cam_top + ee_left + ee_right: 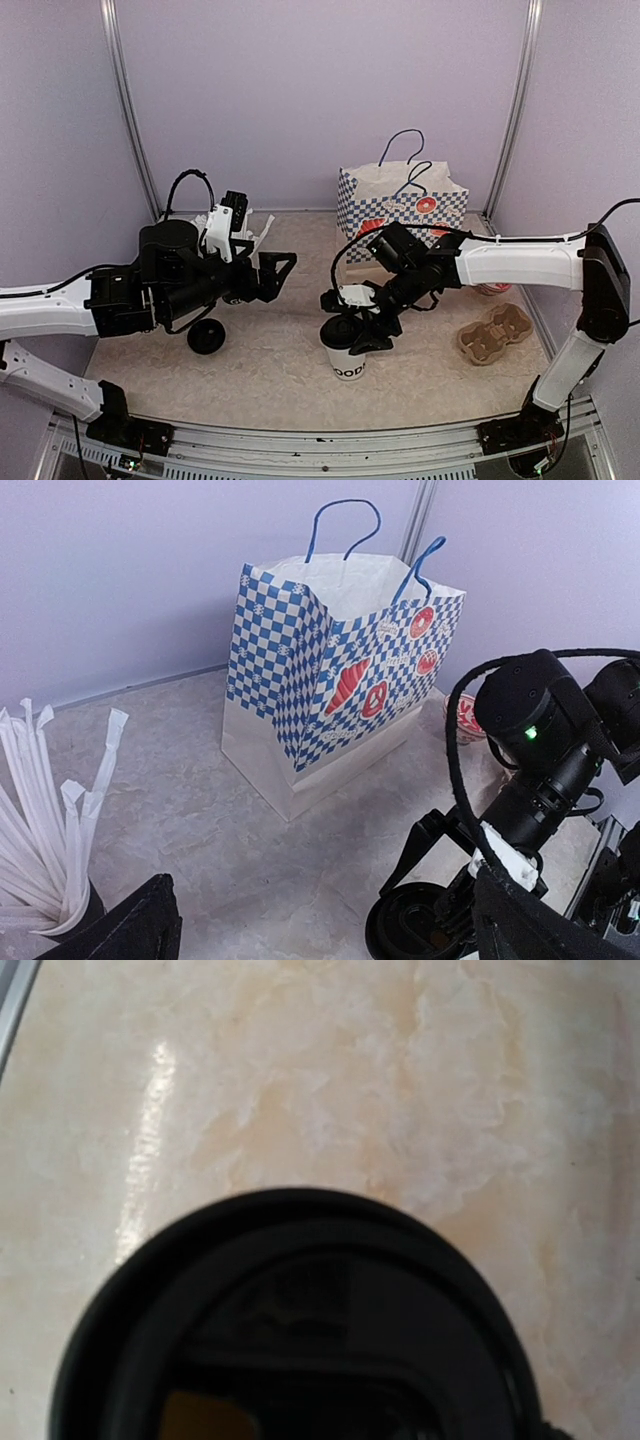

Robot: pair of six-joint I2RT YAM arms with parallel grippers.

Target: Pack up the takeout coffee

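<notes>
Precariously, the right pincer, grip indiscernible, is at the lidded cup by the near edge of the tabletop; an off-centre push could topple it.

The white paper cup standing toward the middle of the counter's near edge carries black capital lettering close to its base, of which "OOD" can be read, with the letters on either side curving out of sight. The blue-and-white checked paper bag by the far edge has small print among its red pastry and doughnut pictures, too small to read. The cup's round black plastic lid shows a raised rectangular mark, blurred beyond reading.
</notes>
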